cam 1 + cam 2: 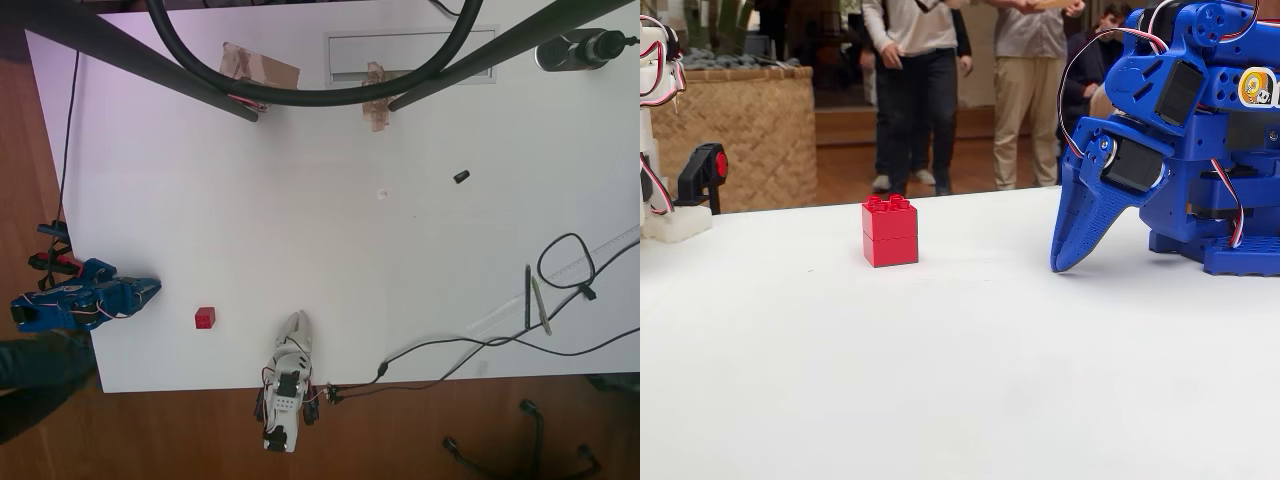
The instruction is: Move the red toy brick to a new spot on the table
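A: Where's the red toy brick [890,231]?

B: Standing free on the white surface [940,380], right of the blue hand [1065,262] in the overhead view.

A: And the hand?

B: Fingers together, tip down at the surface, holding nothing.

No words or numbers can be read; a round yellow sticker [1257,87] sits on the blue plastic robot arm [1200,150], its marks too cut off to read.
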Motion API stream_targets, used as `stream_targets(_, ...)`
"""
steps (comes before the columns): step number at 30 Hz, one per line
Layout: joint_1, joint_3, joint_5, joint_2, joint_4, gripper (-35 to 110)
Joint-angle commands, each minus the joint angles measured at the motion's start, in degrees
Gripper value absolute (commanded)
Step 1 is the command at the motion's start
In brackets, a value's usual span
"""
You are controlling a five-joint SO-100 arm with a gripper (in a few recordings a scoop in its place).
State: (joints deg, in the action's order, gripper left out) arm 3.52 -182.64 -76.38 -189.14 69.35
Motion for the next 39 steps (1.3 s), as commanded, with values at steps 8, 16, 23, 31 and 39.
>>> stream_targets(8,-3.9,0.1,-7.6,5.6,-9.0,0)
stream_targets(16,-2.9,12.9,-6.6,24.0,-19.5,0)
stream_targets(23,-4.0,32.2,-8.4,41.7,-20.7,0)
stream_targets(31,-11.9,47.5,-16.6,56.6,-28.1,12)
stream_targets(39,-20.0,51.4,-30.8,67.7,-37.7,29)
